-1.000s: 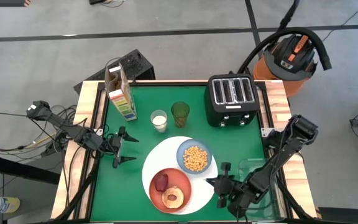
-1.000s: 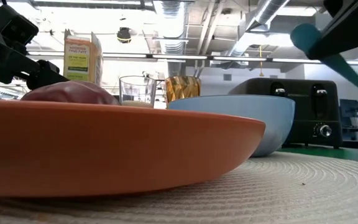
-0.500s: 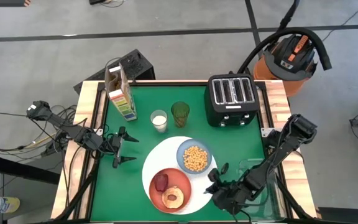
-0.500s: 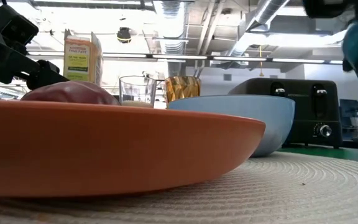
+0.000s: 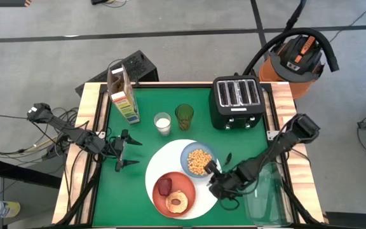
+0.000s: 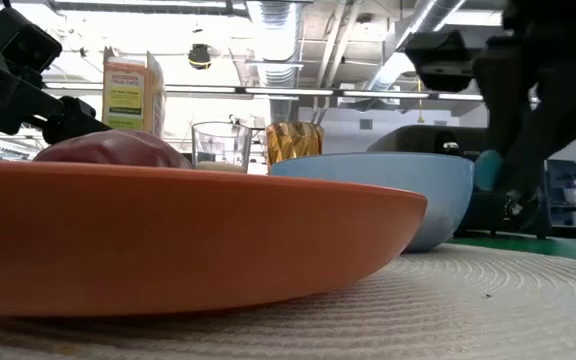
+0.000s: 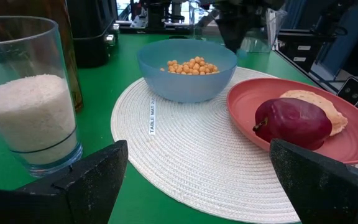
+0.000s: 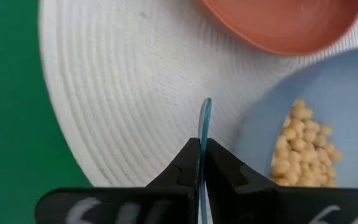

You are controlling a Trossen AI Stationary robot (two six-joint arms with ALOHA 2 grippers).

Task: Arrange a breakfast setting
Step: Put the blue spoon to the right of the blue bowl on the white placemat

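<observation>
A round white woven mat [image 5: 170, 166] lies near the table's front edge. It carries a light-blue bowl [image 5: 199, 160] of cereal balls and an orange-red plate [image 5: 174, 193] with a dark red fruit and a round piece of bread. My right gripper [image 5: 213, 177] hovers over the mat's right part, just beside the bowl, shut on the blue-handled spoon [image 8: 204, 121], which shows edge-on. In the low view a bit of blue spoon [image 6: 488, 170] shows below that gripper. My left gripper [image 5: 124, 156] waits open at the table's left, with nothing between its fingers. My right gripper pinches the spoon's thin blue handle [image 8: 202, 144] between its two fingers, coming steeply from above and from the table's right. A short blue length sticks out past the fingertips toward the mat. The spoon is lifted clear, above the mat between bowl and orange-red plate.
A black four-slot toaster [image 5: 236, 100] stands at the far right. A cereal box [image 5: 122, 95], a glass of white stuff [image 5: 162, 123] and an amber glass [image 5: 184, 116] stand along the far side. A clear container [image 5: 265, 191] sits at the near right corner.
My right gripper has come down a little beside the bowl, rolling its wrist a good deal on the way. The spoon has gone with it, turning from a slant to edge-on and lower.
</observation>
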